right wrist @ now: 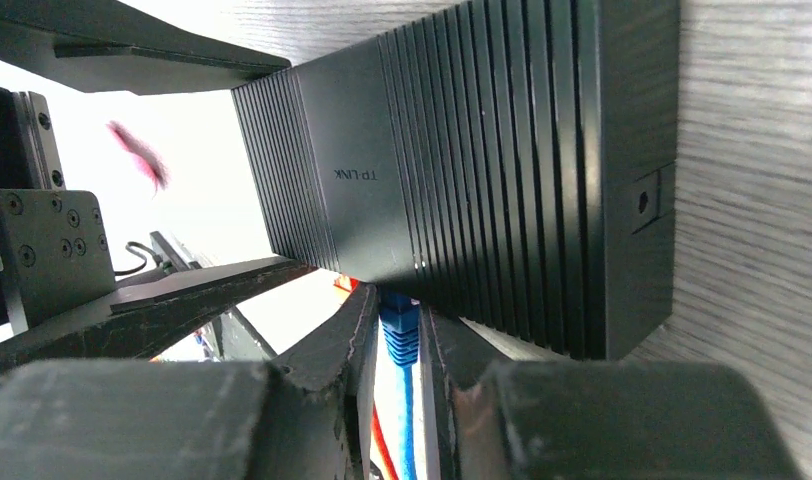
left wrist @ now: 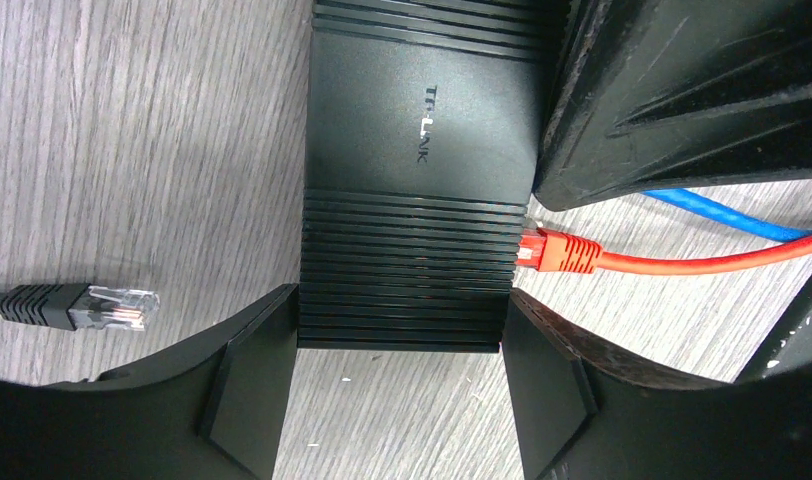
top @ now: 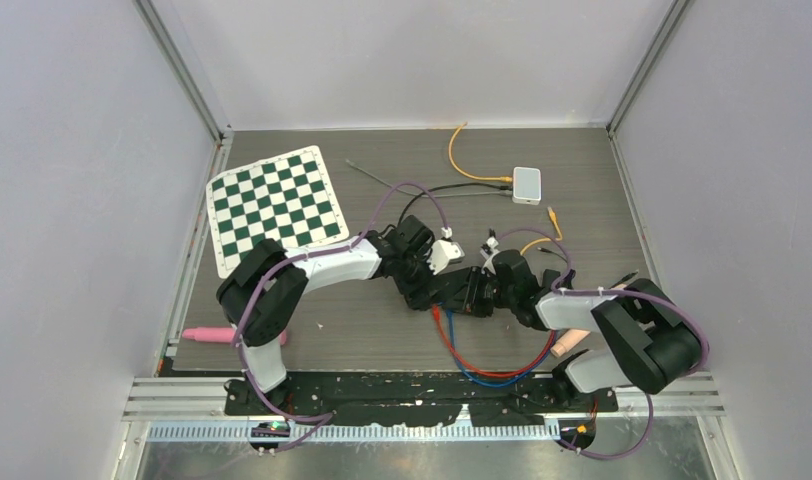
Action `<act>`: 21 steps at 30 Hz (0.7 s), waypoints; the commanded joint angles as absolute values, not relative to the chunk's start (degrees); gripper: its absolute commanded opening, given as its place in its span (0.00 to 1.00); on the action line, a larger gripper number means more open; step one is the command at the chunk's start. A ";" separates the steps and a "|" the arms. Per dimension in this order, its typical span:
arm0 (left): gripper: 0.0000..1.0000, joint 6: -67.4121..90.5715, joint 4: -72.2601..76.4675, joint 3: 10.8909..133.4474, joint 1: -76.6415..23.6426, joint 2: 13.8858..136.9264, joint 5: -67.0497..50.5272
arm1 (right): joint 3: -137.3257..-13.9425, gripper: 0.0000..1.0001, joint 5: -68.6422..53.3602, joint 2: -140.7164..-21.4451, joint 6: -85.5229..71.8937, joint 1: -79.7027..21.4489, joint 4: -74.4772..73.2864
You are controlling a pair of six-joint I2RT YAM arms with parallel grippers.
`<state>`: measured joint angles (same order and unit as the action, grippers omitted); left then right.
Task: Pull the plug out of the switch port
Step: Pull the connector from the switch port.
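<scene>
The black TP-Link switch (top: 452, 290) lies mid-table between both arms and also shows in the left wrist view (left wrist: 417, 150) and the right wrist view (right wrist: 462, 170). My left gripper (left wrist: 402, 320) is shut on the switch's near end, one finger on each side; in the top view the left gripper (top: 427, 288) sits at the switch's left. My right gripper (right wrist: 397, 320) is shut on the blue plug (right wrist: 399, 335), whose tip still sits in the port. A red plug (left wrist: 559, 250) sits in the neighbouring port. The right gripper (top: 479, 297) is at the switch's right end.
A loose black cable plug (left wrist: 82, 305) lies left of the switch. Red and blue cables (top: 482, 365) loop toward the near edge. A chessboard mat (top: 274, 205) lies far left, and a white box (top: 526, 184) with an orange cable at the back. A pink object (top: 210, 334) lies at the left edge.
</scene>
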<state>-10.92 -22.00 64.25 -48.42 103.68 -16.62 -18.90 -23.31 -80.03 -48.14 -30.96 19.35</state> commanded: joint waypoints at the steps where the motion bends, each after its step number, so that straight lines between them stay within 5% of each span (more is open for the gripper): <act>1: 0.60 -8.79 -25.93 64.13 -49.31 103.35 -20.58 | -15.15 0.05 -27.00 -83.48 -50.40 -31.08 27.33; 5: 0.60 -8.70 -25.93 64.11 -49.31 103.40 -20.62 | -11.69 0.05 -28.06 -87.77 -58.14 -31.11 39.20; 13: 0.60 -8.85 -26.05 63.11 -49.31 103.09 -19.54 | -17.83 0.05 -17.84 -84.31 -45.76 -32.10 14.76; 21: 0.59 -8.44 -24.84 63.09 -49.31 103.15 -19.98 | -10.13 0.05 -23.97 -87.19 -55.11 -32.65 34.35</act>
